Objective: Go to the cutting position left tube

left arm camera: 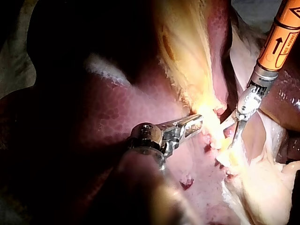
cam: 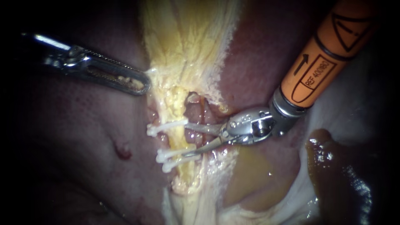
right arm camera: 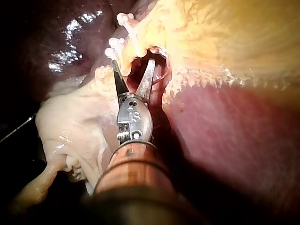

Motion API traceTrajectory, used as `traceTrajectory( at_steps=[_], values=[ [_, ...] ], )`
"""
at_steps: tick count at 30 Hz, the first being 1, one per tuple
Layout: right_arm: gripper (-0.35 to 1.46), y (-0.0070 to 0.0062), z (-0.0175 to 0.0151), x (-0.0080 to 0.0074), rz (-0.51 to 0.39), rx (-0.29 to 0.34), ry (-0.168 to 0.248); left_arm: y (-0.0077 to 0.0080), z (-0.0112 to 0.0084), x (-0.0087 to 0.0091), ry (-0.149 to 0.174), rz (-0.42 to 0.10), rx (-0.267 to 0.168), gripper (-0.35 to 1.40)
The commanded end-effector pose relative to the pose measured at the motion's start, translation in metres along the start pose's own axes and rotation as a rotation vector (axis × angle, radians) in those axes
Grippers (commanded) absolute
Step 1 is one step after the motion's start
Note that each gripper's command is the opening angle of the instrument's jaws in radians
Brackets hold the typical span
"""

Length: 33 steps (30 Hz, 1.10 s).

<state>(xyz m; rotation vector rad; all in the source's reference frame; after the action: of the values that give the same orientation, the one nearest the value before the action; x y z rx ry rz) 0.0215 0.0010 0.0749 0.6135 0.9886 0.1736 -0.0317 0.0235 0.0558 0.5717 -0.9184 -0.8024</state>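
The left tube (cam: 180,139) is a yellowish strand running down the middle of the endoscope view. One white clip (cam: 166,127) crosses it above and two white clips (cam: 174,154) cross it below. My right instrument (cam: 186,139) comes in on an orange shaft from the upper right. Its thin blades are open, with their tips at the stretch of tube between the clips. The right wrist view shows the same open blades (right arm camera: 133,65) at the tube. My left instrument (cam: 139,83) holds the edge of the yellow gallbladder tissue (cam: 187,41), jaws together on it.
Dark red liver (cam: 83,137) lies left of the tube and under my left instrument. A second reddish strand (cam: 201,109) sits just right of the clipped tube. A glossy dark brown lobe of liver lies at the lower right, beside pale tissue (cam: 250,208).
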Motion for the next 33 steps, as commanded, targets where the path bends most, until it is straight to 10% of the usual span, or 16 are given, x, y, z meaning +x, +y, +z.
traceTrajectory(
  at_steps=[1, 33],
  values=[
    [1.44, 0.0001, 0.0000, -0.0001, 0.000, -0.002, 0.000, 0.0000, 0.0000, 0.0000, 0.000, 0.000, 0.000, -0.35],
    [1.44, -0.0013, 0.0020, 0.0021, -0.014, 0.098, 0.067, -0.0001, 0.0003, -0.0001, -0.002, 0.000, -0.005, -0.35]
  ],
)
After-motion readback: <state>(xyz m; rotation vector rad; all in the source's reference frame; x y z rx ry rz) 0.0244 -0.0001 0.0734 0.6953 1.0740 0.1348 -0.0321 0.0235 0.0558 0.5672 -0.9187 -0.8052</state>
